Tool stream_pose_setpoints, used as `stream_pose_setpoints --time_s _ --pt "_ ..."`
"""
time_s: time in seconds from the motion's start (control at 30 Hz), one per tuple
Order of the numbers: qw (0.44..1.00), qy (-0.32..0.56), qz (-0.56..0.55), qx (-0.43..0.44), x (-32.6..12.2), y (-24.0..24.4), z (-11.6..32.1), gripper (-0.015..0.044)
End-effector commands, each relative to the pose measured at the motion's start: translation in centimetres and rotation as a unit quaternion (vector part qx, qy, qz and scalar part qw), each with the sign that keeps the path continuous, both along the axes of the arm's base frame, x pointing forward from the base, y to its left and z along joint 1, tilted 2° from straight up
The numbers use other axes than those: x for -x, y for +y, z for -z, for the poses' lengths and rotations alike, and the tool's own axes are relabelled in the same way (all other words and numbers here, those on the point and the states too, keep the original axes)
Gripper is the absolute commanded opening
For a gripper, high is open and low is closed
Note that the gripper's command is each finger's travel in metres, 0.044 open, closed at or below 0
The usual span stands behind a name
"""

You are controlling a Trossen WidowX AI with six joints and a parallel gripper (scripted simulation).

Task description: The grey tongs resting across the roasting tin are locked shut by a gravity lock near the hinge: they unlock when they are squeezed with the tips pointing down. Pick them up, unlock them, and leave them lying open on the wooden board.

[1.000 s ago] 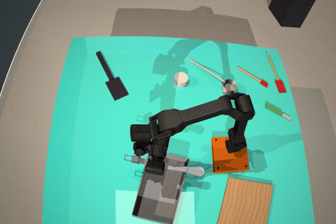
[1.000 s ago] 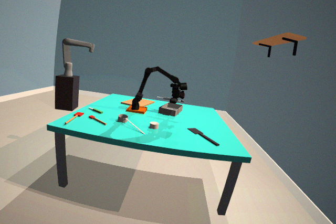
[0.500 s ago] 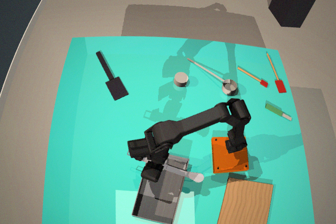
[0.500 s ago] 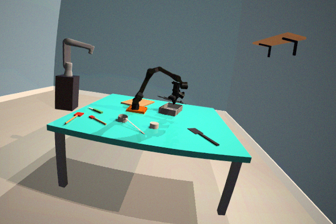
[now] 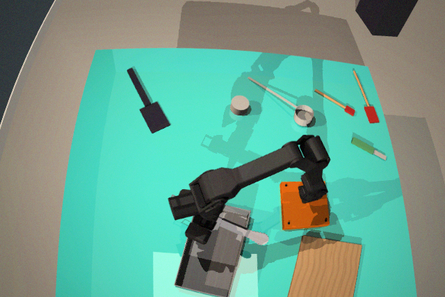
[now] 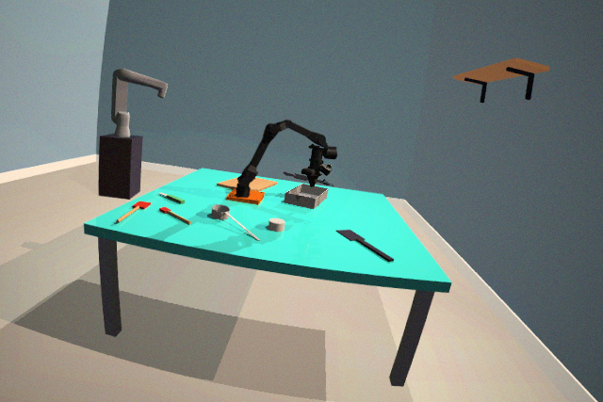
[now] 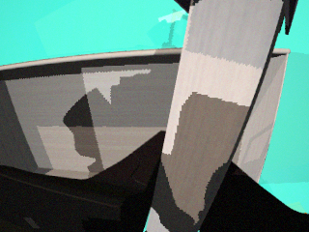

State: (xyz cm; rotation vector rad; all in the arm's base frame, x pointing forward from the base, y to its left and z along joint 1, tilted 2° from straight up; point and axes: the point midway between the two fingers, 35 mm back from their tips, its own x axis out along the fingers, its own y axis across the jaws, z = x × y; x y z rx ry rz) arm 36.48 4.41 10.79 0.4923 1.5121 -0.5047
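My gripper [image 6: 312, 182] [image 7: 181, 141] is shut on the grey tongs [image 5: 258, 236] [image 6: 294, 175] [image 7: 219, 72]. It holds them above the grey roasting tin [image 5: 182, 268] [image 6: 297, 200] [image 7: 29, 97]. In the exterior view they are nearly level, sloping slightly down to the right. Their rounded end sticks out past the tin toward the orange base in the top view; the arm hides much of the other end there. The visible part looks narrow and closed, but I cannot tell the state of the lock. The wooden board [image 5: 323, 272] [image 6: 228, 184] lies flat, with nothing on it.
The orange base plate [image 5: 290, 211] [image 6: 252, 199] stands next to the wooden board. Elsewhere on the table lie a black spatula [image 5: 154, 117] [image 6: 365, 244], a pale round block [image 5: 240, 105] [image 6: 276, 224], a long-handled pot [image 5: 303, 115] [image 6: 220, 211], two red-headed tools and a green-handled one [image 5: 363, 145].
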Motion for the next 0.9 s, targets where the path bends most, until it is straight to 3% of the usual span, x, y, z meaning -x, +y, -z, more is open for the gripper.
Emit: stream_pose_setpoints --time_s 0.0,0.87 --pt "1.0 0.0 -0.016 -0.001 0.1 0.9 -0.2 -0.015" --pt "0.956 0.003 -0.293 -0.006 5.8 15.9 -4.0 -0.015"
